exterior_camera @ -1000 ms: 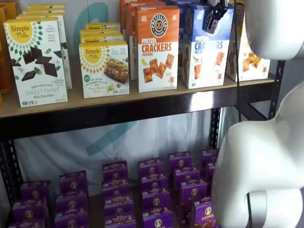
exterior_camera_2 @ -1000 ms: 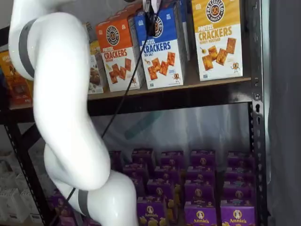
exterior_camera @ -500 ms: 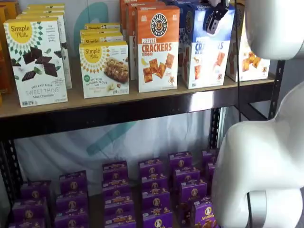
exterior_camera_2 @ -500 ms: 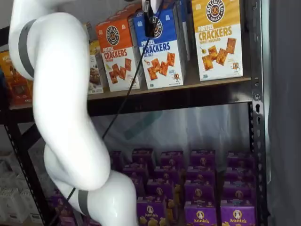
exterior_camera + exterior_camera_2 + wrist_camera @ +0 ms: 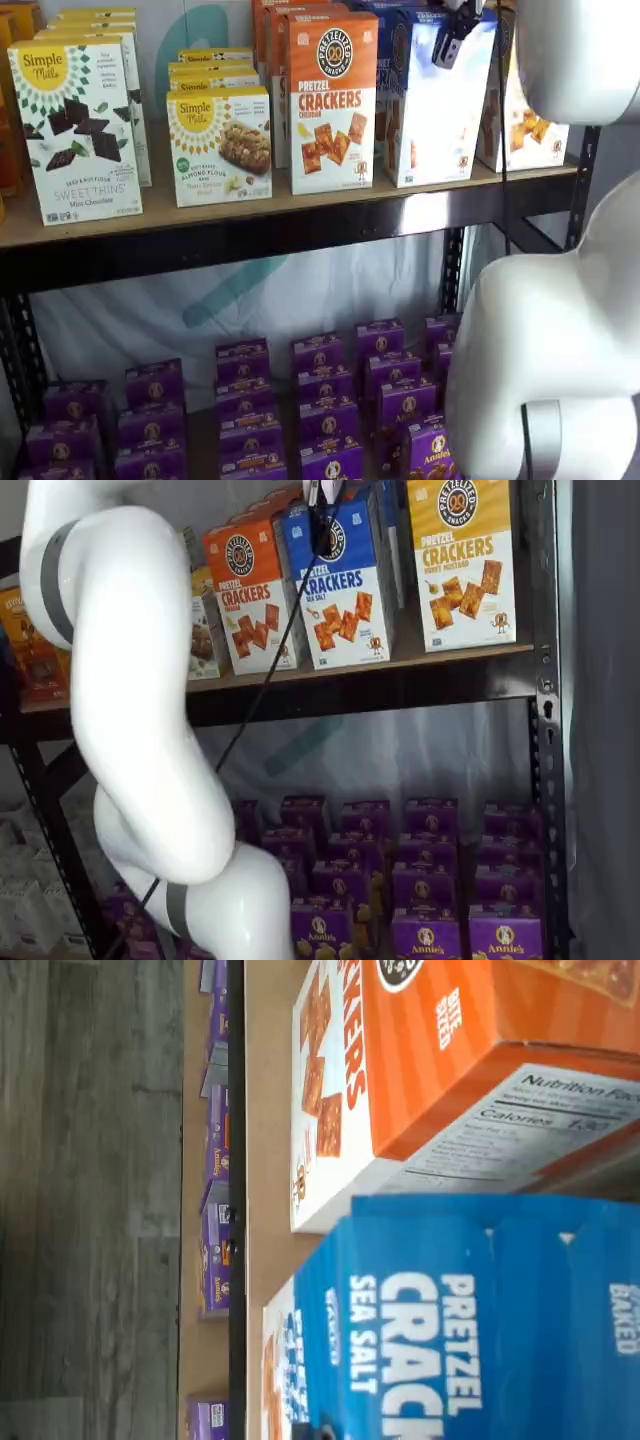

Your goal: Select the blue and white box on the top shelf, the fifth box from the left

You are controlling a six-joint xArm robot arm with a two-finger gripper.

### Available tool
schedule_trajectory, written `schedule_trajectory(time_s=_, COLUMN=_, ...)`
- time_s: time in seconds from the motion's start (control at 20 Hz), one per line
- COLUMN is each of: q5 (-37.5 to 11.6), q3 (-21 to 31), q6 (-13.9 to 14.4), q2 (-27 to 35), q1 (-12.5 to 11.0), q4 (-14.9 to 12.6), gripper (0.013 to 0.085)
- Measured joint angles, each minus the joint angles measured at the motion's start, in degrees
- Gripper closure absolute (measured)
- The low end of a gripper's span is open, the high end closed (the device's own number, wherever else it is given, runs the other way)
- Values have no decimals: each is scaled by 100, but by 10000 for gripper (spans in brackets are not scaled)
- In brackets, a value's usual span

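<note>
The gripper [image 5: 322,525] hangs at the top front of the blue and white box [image 5: 345,590], which stands on the top shelf [image 5: 400,685] just right of the orange box [image 5: 250,595]; I cannot tell if its fingers are apart or closed, and I think it is lining up and must next close on the box.

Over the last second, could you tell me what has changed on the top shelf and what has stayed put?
The blue and white box has shifted slightly and tipped, its front catching glare in a shelf view. The gripper hangs against its upper front, a little higher than before; whether it grips cannot be told. The orange box, the yellow box and the top shelf are unchanged.
</note>
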Motion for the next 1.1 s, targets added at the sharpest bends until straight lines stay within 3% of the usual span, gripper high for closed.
schedule_trajectory(time_s=0.05, q5=-15, q3=10, q6=0, q2=-11, q1=4, q4=-9, gripper=370)
schedule_trajectory(time_s=0.55, q5=-104, q3=108, q6=37, q2=-78, q1=65, q4=-43, gripper=370)
schedule_trajectory(time_s=0.6, q5=-108, q3=122, q6=43, q2=-86, q1=73, q4=-45, gripper=410)
schedule_trajectory(time_s=0.75, q5=-109, q3=144, q6=59, q2=-99, q1=88, q4=-40, gripper=410)
schedule_trajectory(time_s=1.1, q5=174, q3=28, q6=149, q2=-109, q1=161, q4=-127, gripper=410)
